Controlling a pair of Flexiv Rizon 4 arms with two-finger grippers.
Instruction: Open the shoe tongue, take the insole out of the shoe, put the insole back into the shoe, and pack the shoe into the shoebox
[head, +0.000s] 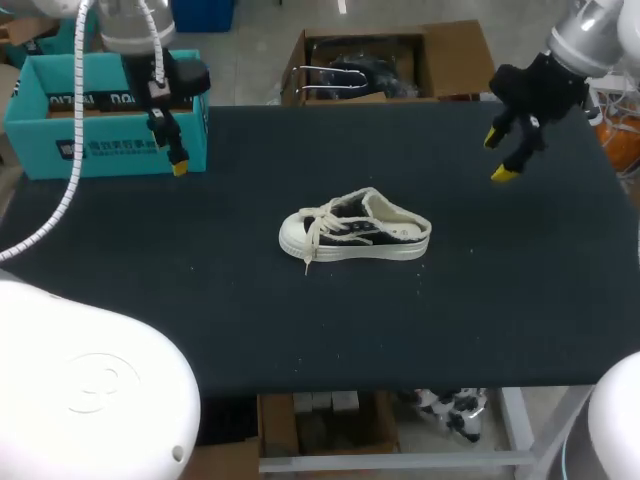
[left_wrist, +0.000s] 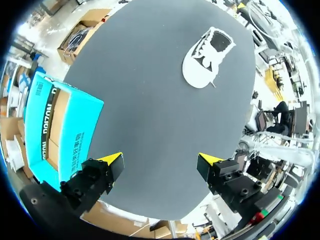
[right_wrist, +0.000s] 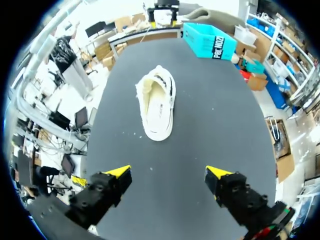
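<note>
While both arms hang clear of it, the shoe (head: 355, 232) stands upright on its sole near the middle of the desk (head: 200, 310), touching neither gripper. It is a low black-and-cream sneaker with its toe cap pointing toward my left side. Its white laces are loose, and one end trails onto the dark desk surface just beside the toe. The opening faces up and shows a cream lining. The insole lies flat inside.

The teal shoebox (head: 100, 130) rests at the far left corner of the desk, well apart from the shoe, its top open and its brown inside showing in the left wrist view.

The left gripper (left_wrist: 160, 161) hangs above the desk just beside the shoebox's near wall. Its fingers are spread wide with nothing between them, and the shoe lies far ahead of it.

The right gripper (head: 497, 156) hovers over the far right part of the desk, well apart from the shoe. It is likewise spread wide and holds nothing. From its own wrist view the shoe lies ahead of the fingers, heel end nearer.
</note>
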